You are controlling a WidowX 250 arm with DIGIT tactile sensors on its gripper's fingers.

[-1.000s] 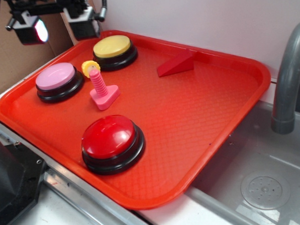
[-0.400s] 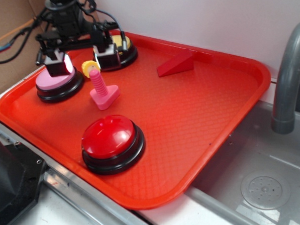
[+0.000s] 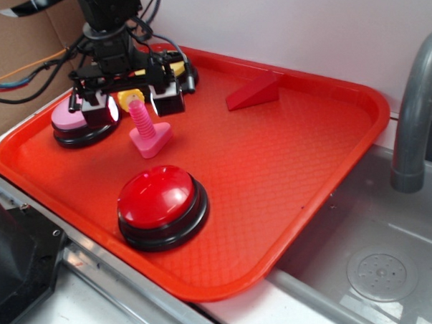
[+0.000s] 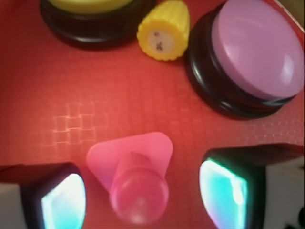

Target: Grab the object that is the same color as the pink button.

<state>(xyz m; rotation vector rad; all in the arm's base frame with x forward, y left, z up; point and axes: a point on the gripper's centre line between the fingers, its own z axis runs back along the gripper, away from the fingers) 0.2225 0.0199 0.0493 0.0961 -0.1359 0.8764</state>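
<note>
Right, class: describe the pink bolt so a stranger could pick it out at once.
Start at the red tray and go to its left end, where the gripper hangs open. The pink bolt stands between its fingers, ribbed shaft up on a flat head. The buttons nearby are domed and bigger; the yellow nut is another colour.

Arm: black, cabled, entering from the upper left in the exterior view, wrist pointing straight down.

Gripper (image 3: pixel 131 105): jaws spread wide, nothing clamped between them. Two blocky black fingers (image 3: pixel 167 99), one to each side, at about the same height, tips hanging low.

Pads: in the wrist view the inner faces of both fingers (image 4: pixel 223 193) show glowing pale cyan, one at the lower left corner, one at the lower right, facing each other across the gap.

Contact: neither finger visibly touches anything.
</note>
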